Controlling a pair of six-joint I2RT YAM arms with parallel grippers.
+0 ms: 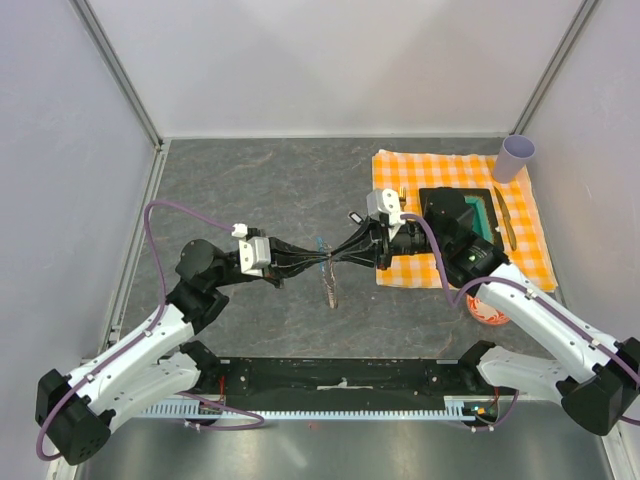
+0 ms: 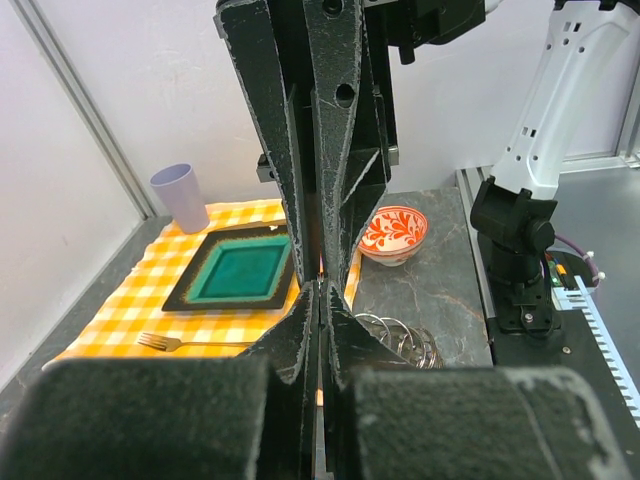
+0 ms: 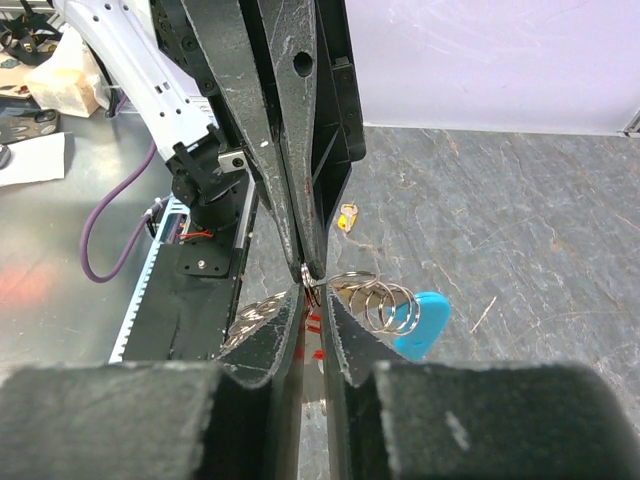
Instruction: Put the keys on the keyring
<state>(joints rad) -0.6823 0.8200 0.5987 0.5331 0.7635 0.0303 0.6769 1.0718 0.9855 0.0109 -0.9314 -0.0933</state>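
The two arms meet tip to tip above the middle of the grey tabletop (image 1: 250, 190). The left claw (image 1: 322, 262) reaches in from the left and the right claw (image 1: 342, 257) from the right, and their fingertips almost touch.

In the right wrist view, the right claw's fingers are drawn to a narrow slit. Slivers of red show inside that gap, but whether they belong to something pinched there or to something beyond the fingers cannot be made out, and neither can any metal key blade. The left claw comes down from the top of the same view, its fingers also pressed close. It grips the end loop of the keyring (image 3: 378, 303) right at its tips. From that loop the grey metal coils hang off to the side, with the curved blue piece (image 3: 420, 322) beside them. From overhead, the coils dangle just below the meeting point.

A tiny yellow object (image 3: 347, 216) lies on the tabletop behind the claws. To the right, an orange checked cloth (image 1: 400, 165) carries a green square plate (image 2: 238, 272), a fork (image 2: 190, 343) and a lavender cup (image 2: 180, 197). A red-and-white patterned bowl (image 2: 393, 233) sits just off the cloth's edge.
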